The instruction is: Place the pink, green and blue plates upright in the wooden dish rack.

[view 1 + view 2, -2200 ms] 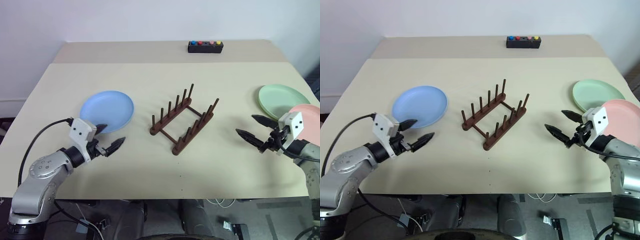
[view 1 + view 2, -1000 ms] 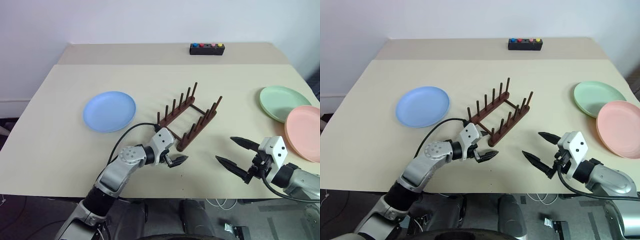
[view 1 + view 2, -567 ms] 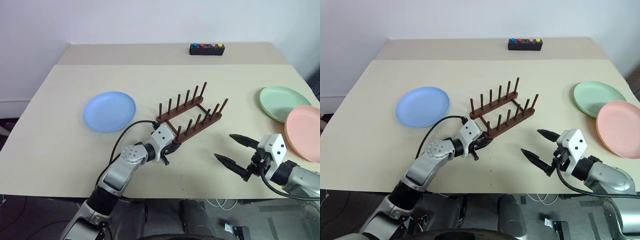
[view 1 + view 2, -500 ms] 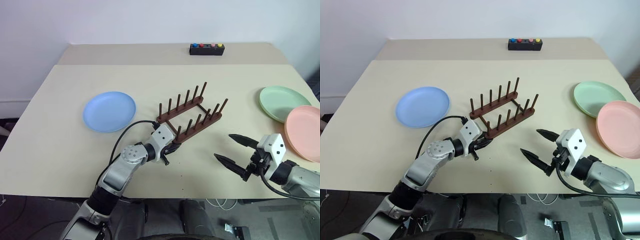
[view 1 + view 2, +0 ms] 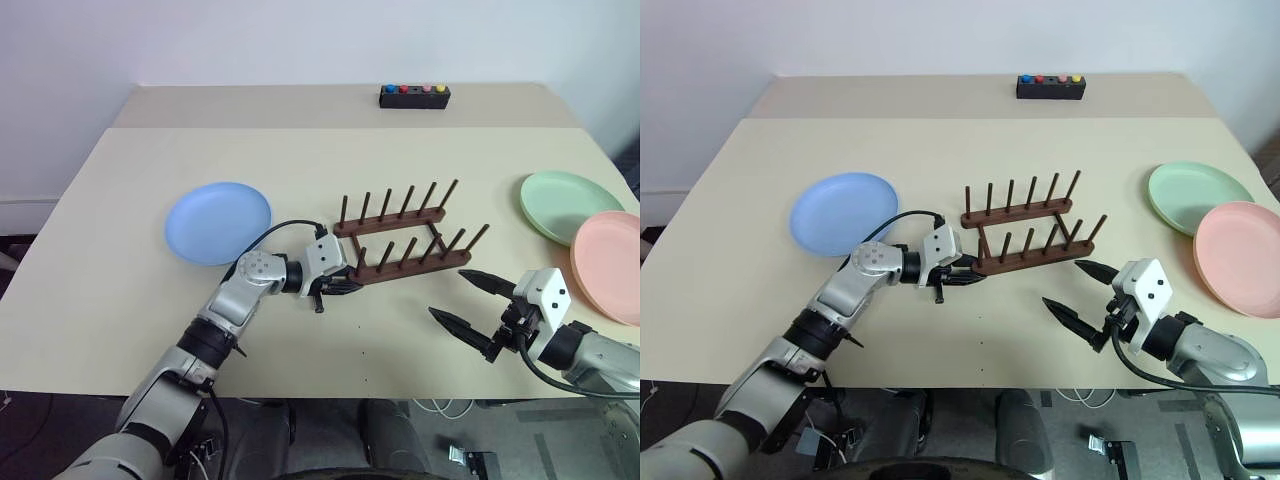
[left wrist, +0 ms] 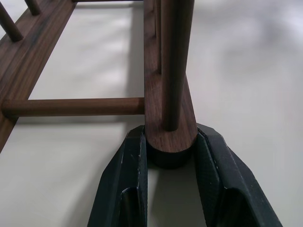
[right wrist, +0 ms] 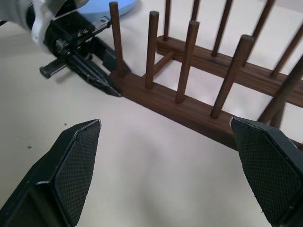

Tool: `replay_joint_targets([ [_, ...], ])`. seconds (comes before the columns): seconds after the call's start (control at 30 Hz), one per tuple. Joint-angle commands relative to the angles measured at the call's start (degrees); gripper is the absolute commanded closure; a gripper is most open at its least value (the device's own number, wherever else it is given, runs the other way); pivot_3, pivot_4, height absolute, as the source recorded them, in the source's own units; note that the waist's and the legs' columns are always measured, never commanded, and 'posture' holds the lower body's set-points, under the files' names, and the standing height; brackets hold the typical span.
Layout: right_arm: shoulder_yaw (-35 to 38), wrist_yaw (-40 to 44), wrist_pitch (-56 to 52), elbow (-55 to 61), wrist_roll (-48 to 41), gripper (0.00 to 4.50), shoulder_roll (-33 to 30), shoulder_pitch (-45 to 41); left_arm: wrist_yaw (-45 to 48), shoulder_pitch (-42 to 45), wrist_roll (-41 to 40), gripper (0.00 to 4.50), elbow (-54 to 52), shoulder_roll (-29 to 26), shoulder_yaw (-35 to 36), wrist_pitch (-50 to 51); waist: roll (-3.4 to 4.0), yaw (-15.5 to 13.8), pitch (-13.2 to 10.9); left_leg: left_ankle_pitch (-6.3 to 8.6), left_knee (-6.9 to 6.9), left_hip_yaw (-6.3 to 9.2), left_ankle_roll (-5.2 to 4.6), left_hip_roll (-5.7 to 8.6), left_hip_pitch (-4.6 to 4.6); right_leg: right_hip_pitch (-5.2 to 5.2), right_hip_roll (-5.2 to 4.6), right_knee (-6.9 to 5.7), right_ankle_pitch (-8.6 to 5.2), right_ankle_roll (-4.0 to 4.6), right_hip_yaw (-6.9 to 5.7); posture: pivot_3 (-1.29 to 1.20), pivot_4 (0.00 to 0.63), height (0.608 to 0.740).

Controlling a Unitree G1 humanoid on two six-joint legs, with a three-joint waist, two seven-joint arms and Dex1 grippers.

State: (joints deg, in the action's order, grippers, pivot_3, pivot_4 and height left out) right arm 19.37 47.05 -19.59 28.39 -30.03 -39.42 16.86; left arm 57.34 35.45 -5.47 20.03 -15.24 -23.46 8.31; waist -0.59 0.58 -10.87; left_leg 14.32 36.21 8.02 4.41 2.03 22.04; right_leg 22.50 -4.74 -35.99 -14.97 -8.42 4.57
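Table, left claw pinching rack end (clamped)

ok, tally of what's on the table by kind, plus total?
Plates: 3 - blue plate, green plate, pink plate, all lying flat
Wooden dish rack: 1, no plates in it, near rail end clamped by the left end effector
Black button box: 1
Total: 5

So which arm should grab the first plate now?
Probably the right: right gripper hangs open near the pink plate and green plate, while left gripper is clamped on the wooden dish rack.
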Motion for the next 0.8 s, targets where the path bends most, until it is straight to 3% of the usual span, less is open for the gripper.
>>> replay_joint_targets([
  [0.03, 3.2, 0.2, 1.4, 1.0, -0.4, 0.00, 0.2, 1.9, 4.7, 3.8, 0.2, 3.73, 6.4, 2.2, -0.5, -4.3, -0.01, -0.1, 0.0, 0.00, 0.01, 0.03, 0.00, 0.00, 0.06, 0.04, 0.00, -0.01, 0.00, 0.00, -0.02, 0.00, 0.150, 0.740],
  [0.4, 3.9, -0.7, 2.2, 2.0, 0.0, 0.00, 0.5, 4.6, 9.0, 10.9, 3.8, 3.73, 21.3, 5.9, 0.1, -13.3, -0.05, 0.0, 0.0, 0.00, 0.04, 0.04, 0.00, 0.01, 0.10, 0.06, 0.00, -0.01, 0.00, -0.02, -0.02, 0.00, 0.150, 0.740],
  [0.8, 3.5, -1.2, 2.4, 1.7, -0.1, 0.00, 0.3, 4.7, 9.1, 11.7, 5.3, 3.73, 25.5, 6.5, 1.7, -16.1, -0.05, 0.1, 0.0, 0.00, 0.05, 0.04, 0.00, 0.01, 0.08, 0.04, 0.00, -0.02, 0.01, -0.03, -0.02, 0.00, 0.150, 0.740],
])
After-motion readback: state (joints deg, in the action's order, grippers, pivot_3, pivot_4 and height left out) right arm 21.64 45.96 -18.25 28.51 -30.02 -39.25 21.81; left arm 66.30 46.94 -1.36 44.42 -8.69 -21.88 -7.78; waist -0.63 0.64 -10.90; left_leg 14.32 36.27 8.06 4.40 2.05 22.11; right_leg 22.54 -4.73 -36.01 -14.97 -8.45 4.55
